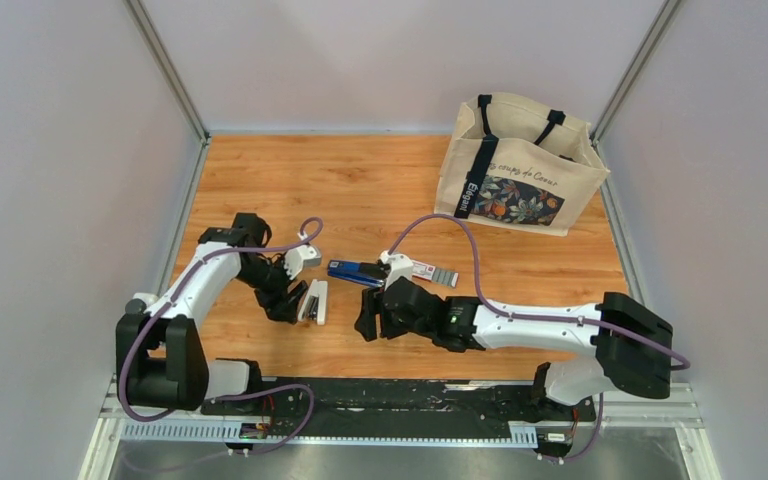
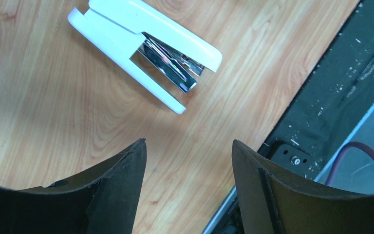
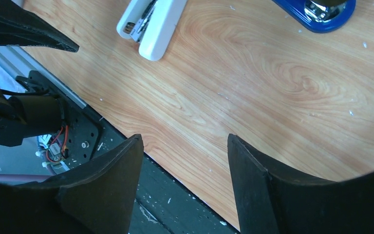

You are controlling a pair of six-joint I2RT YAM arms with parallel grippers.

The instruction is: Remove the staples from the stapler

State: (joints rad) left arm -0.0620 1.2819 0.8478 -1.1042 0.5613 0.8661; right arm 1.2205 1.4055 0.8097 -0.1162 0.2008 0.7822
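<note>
The dark-blue stapler point(image 1: 355, 273) lies flat on the wooden table at centre; its blue end with a silver part shows at the top of the right wrist view point(image 3: 321, 12). A strip of staples point(image 1: 443, 277) lies just right of it, past a small white and red thing. My right gripper point(image 1: 367, 325) is open and empty, below the stapler near the table's front edge. My left gripper point(image 1: 285, 305) is open and empty, just left of the white stapler point(image 1: 316, 301). The white stapler also shows in the left wrist view point(image 2: 146, 46) and the right wrist view point(image 3: 151, 24).
A beige tote bag point(image 1: 520, 165) with a flower print stands at the back right. The black rail point(image 1: 380, 395) runs along the table's front edge under both arms. Grey walls close in the left, back and right sides.
</note>
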